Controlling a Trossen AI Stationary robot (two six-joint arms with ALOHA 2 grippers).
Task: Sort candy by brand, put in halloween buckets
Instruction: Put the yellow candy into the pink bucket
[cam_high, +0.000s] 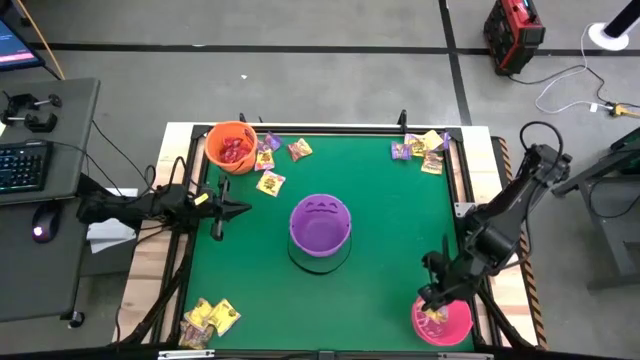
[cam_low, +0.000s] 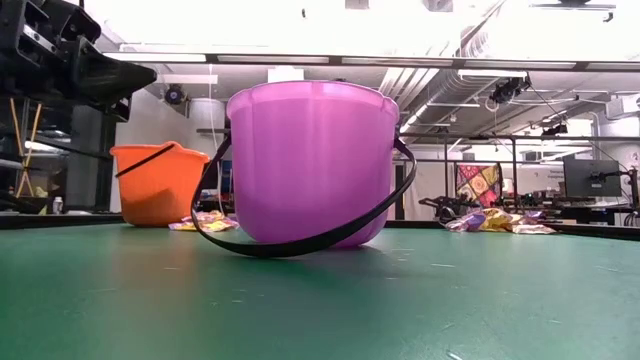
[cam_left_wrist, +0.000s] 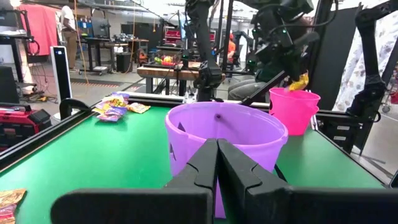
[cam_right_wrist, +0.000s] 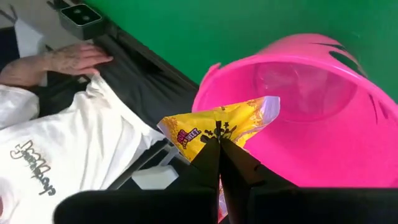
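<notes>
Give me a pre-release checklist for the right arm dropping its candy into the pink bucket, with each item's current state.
1. Right gripper shut on the yellow candy packet: ok.
2. Packet over the pink bucket opening: ok.
3. Pink bucket upright on the table: ok.
4. Left gripper parked near the orange bucket, away from the drop: ok.
5. Person's hand beyond the table edge, clear of the bucket: ok.

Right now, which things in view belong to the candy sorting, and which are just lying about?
Job: orange bucket, purple bucket, pink bucket, yellow candy packet in the right hand, loose candy piles.
Lying about: keyboard, mouse, red case.
</notes>
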